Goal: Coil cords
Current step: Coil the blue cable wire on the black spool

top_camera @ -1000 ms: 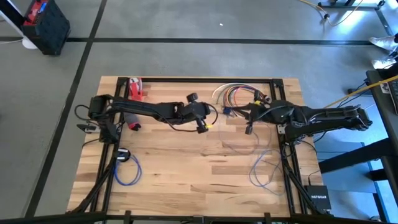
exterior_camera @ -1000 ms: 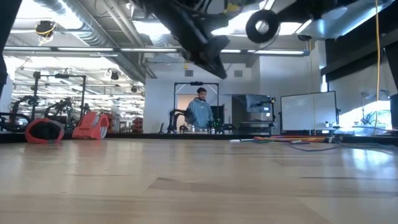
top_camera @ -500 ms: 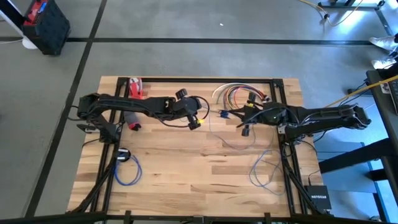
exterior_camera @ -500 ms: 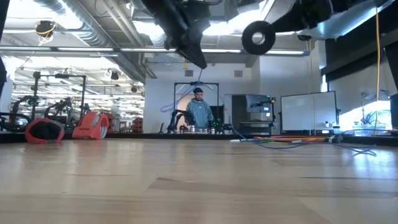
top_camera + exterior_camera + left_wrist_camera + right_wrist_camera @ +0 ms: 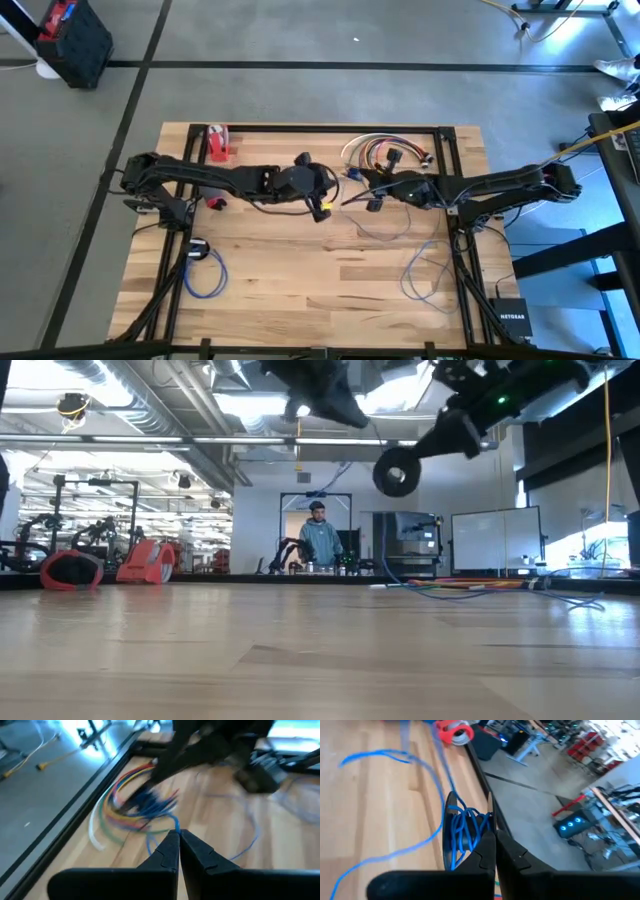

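Both arms meet mid-surface, the left end effector (image 5: 176, 836) pinched tight on the blue cord (image 5: 462, 827) and the right end effector on the black spool it is wound around, with other cords (image 5: 372, 150) lying loose at the far edge.

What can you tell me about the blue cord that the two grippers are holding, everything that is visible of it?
The blue cord is a thin, flexible wire. Part of it is gathered into several loops bunched at the right gripper, whose fingers are shut on the rim of the black spool that carries them. The left gripper pinches another part at its closed fingertips. Both hold it above the table, toward the far side near a bundle of colored wires. The rest trails loosely down onto the wood.
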Controlling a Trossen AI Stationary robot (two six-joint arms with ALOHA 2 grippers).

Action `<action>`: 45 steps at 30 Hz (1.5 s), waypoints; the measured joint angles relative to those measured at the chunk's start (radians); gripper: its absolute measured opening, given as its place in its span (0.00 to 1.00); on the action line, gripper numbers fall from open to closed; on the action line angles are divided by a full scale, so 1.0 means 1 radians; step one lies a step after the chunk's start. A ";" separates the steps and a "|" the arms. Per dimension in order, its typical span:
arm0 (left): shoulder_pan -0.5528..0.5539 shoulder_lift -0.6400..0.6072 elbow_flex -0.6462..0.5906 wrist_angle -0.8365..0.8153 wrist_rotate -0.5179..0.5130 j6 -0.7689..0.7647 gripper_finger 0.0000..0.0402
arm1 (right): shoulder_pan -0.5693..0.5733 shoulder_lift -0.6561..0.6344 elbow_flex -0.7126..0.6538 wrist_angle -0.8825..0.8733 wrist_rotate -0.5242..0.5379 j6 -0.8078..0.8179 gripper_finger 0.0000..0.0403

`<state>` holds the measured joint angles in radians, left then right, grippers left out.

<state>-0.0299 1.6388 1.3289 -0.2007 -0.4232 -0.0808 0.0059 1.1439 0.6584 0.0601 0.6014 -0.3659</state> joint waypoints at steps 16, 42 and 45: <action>0.008 0.136 0.001 0.213 0.000 0.029 0.00 | 0.000 0.065 0.000 0.363 -0.073 -0.008 0.00; 0.008 0.163 -0.001 0.176 0.007 0.083 0.04 | 0.001 -0.212 0.001 0.249 -0.196 0.022 0.00; 0.003 0.171 -0.005 0.115 0.009 0.058 0.12 | 0.001 -0.219 0.006 0.244 -0.197 0.021 0.00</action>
<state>-0.0265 1.8103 1.3239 -0.0857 -0.4140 -0.0223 0.0071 0.9253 0.6647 0.3036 0.4043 -0.3445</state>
